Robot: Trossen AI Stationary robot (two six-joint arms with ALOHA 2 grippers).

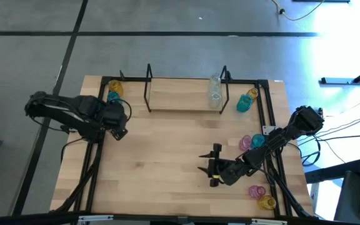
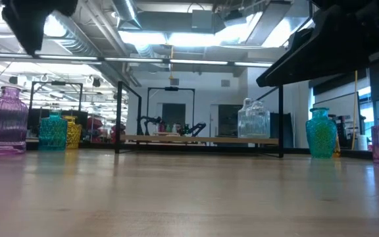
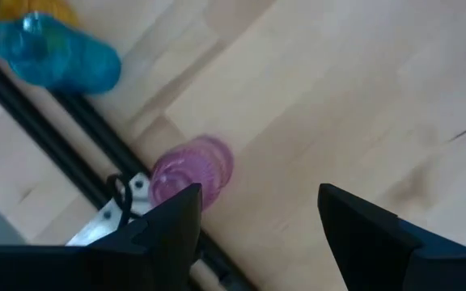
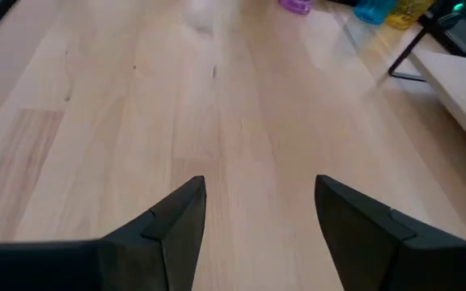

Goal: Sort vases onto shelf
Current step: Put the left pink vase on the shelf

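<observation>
Your left gripper (image 3: 257, 222) hangs over the table's left edge with its jaws apart and empty, and just ahead of it stands a pink vase (image 3: 191, 170), upright beside the black table frame, with a teal vase (image 3: 55, 61) farther on. That pink vase is the left arm's nearest pick. The shelf (image 1: 180, 100) lies along the far edge, holding two clear vases (image 1: 215, 92) at its right end. Your right gripper (image 1: 214, 167) waits mid-table, jaws apart, holding nothing.
</observation>
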